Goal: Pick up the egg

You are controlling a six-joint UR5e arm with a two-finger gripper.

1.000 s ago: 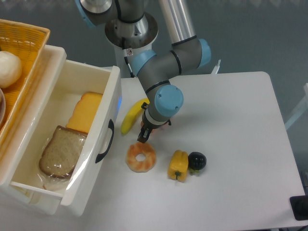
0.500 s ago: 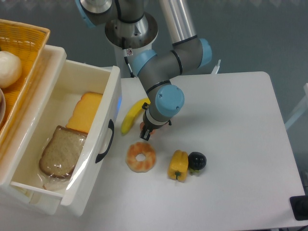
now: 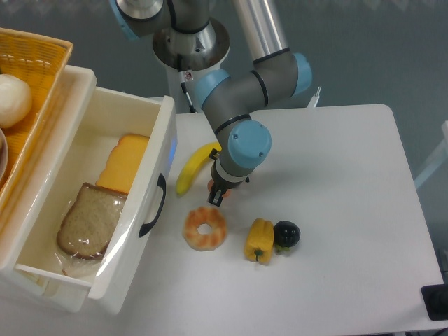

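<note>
- Gripper [image 3: 217, 195] sits low over the white table [image 3: 336, 175], just right of the banana [image 3: 193, 166] and above the shrimp ring [image 3: 205, 227].
- Dark fingertips [image 3: 216, 198] poke out below the blue wrist joint; the wrist hides most of the jaws, so I cannot tell whether they are apart or closed.
- Egg: only small reddish-pink slivers show at the wrist's edge, on both sides of the fingers. Could be the egg; too covered to be sure, and contact with the fingers is not visible.
- Yellow pepper [image 3: 258, 240] lies right of the shrimp ring, with a black round fruit [image 3: 286, 233] touching its right side.
- White drawer [image 3: 157, 175] stands open at left, holding a bread slice [image 3: 89, 220] and an orange-yellow cheese wedge [image 3: 124, 163].
- Wicker basket [image 3: 42, 59] at far left holds a white ball [image 3: 12, 99].
</note>
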